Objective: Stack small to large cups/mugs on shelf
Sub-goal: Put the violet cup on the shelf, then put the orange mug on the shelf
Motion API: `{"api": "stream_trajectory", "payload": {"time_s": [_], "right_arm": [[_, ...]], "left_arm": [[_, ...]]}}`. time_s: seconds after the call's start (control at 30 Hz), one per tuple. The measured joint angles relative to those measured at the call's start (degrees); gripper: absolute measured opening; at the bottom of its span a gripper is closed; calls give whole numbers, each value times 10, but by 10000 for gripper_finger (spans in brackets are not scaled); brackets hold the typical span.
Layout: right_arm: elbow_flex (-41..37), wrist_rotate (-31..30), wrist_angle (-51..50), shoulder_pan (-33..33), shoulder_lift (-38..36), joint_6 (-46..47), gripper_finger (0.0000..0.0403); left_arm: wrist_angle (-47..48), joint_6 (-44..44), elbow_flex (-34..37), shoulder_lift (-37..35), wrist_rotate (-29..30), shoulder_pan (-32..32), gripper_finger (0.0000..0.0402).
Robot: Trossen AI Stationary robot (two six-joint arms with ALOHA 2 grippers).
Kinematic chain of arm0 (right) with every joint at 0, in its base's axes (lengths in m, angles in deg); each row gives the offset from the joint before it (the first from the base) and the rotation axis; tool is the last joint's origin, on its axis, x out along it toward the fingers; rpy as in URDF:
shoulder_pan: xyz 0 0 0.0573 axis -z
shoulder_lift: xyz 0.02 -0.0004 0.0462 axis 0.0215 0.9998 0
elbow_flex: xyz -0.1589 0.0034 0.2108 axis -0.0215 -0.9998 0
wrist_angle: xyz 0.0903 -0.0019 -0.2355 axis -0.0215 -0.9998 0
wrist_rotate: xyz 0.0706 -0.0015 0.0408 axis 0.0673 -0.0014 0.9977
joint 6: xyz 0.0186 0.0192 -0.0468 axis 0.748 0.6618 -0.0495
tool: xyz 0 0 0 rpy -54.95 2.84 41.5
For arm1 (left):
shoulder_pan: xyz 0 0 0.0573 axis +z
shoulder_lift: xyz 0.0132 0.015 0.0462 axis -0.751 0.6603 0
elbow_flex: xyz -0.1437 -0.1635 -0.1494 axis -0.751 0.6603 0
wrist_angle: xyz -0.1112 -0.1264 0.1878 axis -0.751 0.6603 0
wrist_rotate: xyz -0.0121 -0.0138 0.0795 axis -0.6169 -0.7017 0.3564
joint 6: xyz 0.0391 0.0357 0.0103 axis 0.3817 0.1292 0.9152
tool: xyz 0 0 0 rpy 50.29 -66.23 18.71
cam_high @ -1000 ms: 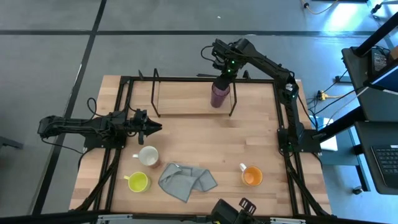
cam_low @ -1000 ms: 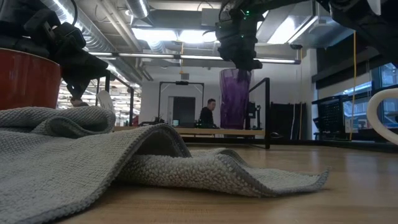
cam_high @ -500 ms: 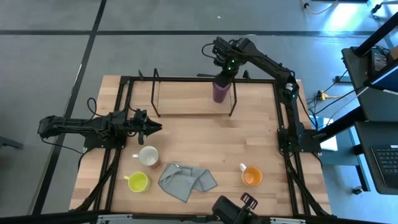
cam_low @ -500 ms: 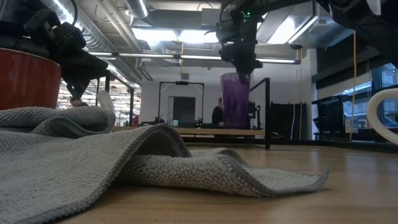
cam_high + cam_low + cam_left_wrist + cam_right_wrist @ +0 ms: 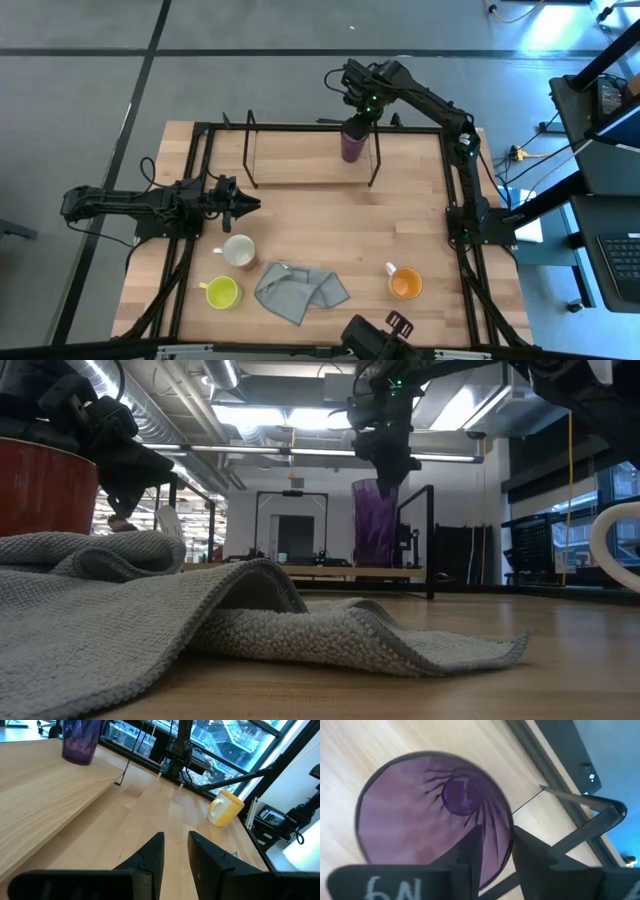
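Pale wood planks form the tabletop (image 5: pixel 320 225) under an open workshop ceiling of ducts and strip lights. Right pincer (image 5: pixel 358 108) hangs at the far edge directly above the purple tumbler (image 5: pixel 352 143), its fingers parted astride one side of the rim, one inside the cup and one outside; whether they touch the wall is not clear. Tumbler stands upright on the wooden base of the black wire shelf (image 5: pixel 300 170), at its right end beside the end post. Left pincer (image 5: pixel 243 204) waits low over the tabletop's left side with a narrow gap between its fingers, holding nothing. Nearer the front lie the white mug (image 5: pixel 238 250), the yellow-green mug (image 5: pixel 221 292), a crumpled grey cloth (image 5: pixel 300 291) and, well apart to the right, the orange mug (image 5: pixel 404 283).
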Motion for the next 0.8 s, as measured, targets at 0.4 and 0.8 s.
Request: {"api": "stream_trajectory", "payload": {"time_s": [0.4, 0.8], "right_arm": [[56, 18, -22, -7, -48, 23, 135], [56, 202, 0, -98, -150, 15, 135]], "left_arm": [[0, 0, 0, 0, 0, 0, 80], [-18, 137, 0, 0, 40, 0, 80]]}}
